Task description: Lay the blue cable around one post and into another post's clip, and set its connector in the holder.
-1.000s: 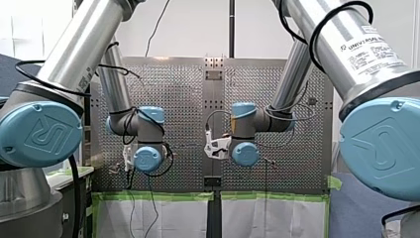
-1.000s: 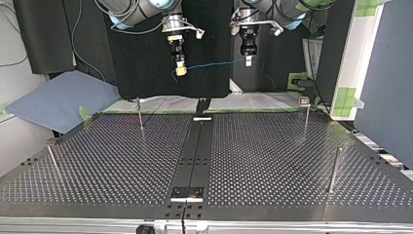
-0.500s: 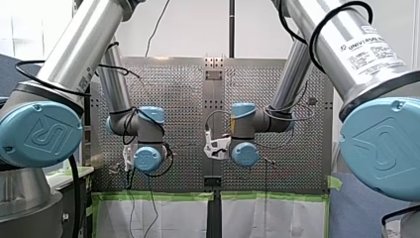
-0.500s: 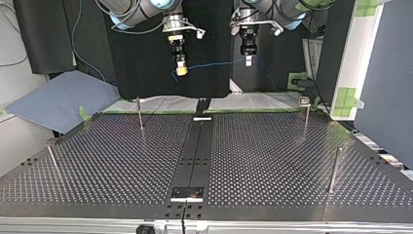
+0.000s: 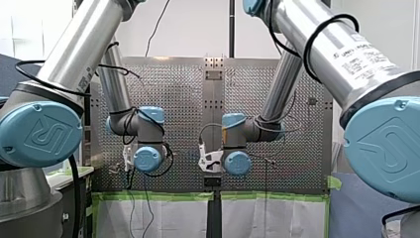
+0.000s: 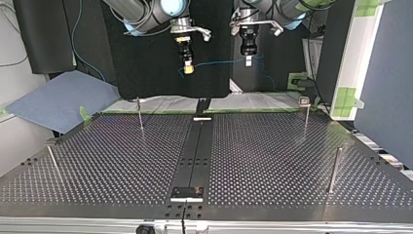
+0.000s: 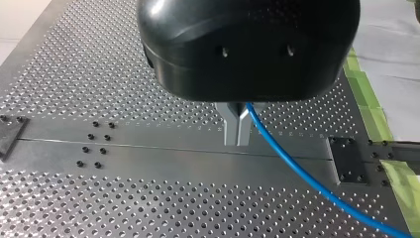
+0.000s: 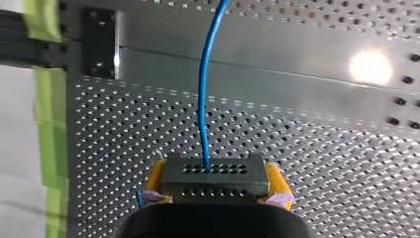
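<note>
In the top view the thin blue cable (image 6: 219, 62) hangs in the air between both grippers, high above the perforated table (image 6: 272, 161). My left gripper (image 7: 236, 141) has its metal fingers shut on the cable (image 7: 297, 168), which trails away beneath it. My right gripper (image 8: 216, 173) has its yellow pads (image 8: 278, 179) shut on the grey connector (image 8: 214, 184), and the cable (image 8: 204, 99) leaves the connector's face. In the top view my right gripper (image 6: 188, 68) is at the left and my left gripper (image 6: 248, 60) at the right. In the front view the wrists hide both grippers.
Thin posts stand on the table in the top view: one at the back left (image 6: 140, 113), one with a clip head at the back right (image 6: 305, 113), one at the right (image 6: 334, 168), one at the left (image 6: 52, 160). A black plate (image 6: 187, 192) sits on the centre strip.
My right arm has carried the connector toward the top view's right, closer to my left gripper, shortening the cable span between them. My left arm has stayed in place.
</note>
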`<state>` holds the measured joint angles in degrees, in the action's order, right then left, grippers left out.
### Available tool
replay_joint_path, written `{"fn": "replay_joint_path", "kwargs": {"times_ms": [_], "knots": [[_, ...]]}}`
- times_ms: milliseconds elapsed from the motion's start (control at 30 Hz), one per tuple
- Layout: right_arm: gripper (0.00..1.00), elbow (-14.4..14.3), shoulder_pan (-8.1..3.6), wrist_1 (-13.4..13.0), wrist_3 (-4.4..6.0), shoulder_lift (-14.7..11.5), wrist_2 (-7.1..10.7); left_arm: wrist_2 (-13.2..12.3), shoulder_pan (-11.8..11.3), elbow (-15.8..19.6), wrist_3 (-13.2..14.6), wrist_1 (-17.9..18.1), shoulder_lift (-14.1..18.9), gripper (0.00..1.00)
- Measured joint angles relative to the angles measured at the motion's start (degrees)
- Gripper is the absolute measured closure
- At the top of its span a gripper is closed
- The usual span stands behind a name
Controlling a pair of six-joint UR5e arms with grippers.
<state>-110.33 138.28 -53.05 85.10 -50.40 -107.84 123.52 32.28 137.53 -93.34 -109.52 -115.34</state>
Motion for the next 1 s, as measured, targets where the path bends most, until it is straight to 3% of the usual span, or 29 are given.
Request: {"fn": "replay_joint_path", "kwargs": {"times_ms": [267, 367, 600, 833, 1000], "knots": [[0.98, 0.1, 0.01, 0.2, 0.0, 0.3, -0.01, 0.0, 0.0, 0.0, 0.0, 0.0, 0.0, 1.0], [0.98, 0.1, -0.49, 0.7, 0.52, 0.1, -0.09, 0.5, -0.5, 0.5, -0.5, 0.5, 0.4, 1.0], [0.98, 0.8, -1.42, 3.5, 3.3, -2.5, -0.77, 1.0, -3.7, 3.6, -3.8, 2.0, 3.5, 1.0], [0.98, 0.8, -1.43, 7.0, 6.71, -6.0, 1.94, 1.0, -5.5, 4.1, -7.2, -0.8, 6.9, 1.0], [0.98, 1.5, -1.4, 9.6, 7.35, -8.6, 3.88, 0.9, -6.2, 2.8, -9.1, -3.6, 9.8, 1.0]]}}
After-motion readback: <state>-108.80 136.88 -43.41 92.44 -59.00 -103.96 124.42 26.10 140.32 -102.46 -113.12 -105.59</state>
